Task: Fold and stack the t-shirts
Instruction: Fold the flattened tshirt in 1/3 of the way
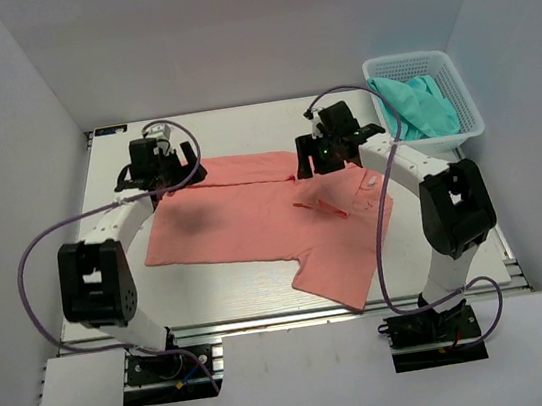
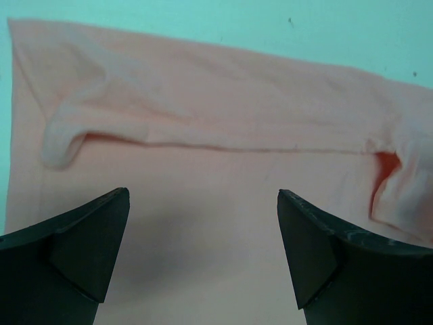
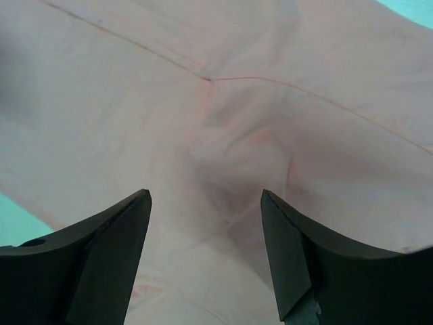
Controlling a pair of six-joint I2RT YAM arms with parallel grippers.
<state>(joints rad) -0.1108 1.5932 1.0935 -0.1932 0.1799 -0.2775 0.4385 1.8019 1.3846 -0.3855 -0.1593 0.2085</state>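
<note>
A salmon-pink t-shirt (image 1: 254, 224) lies spread on the table, its far edge folded over into a band and one sleeve hanging toward the front edge. My left gripper (image 1: 173, 166) hovers open and empty over the shirt's far left corner; its wrist view shows the folded band (image 2: 223, 122). My right gripper (image 1: 321, 158) hovers open and empty over the shirt's far right part, above a puckered seam junction (image 3: 210, 81). A teal-green t-shirt (image 1: 421, 103) lies crumpled in the basket.
A white plastic lattice basket (image 1: 469, 109) stands at the table's far right corner. White walls close in the table on three sides. The table's front edge (image 1: 267, 320) runs just past the shirt's hanging sleeve.
</note>
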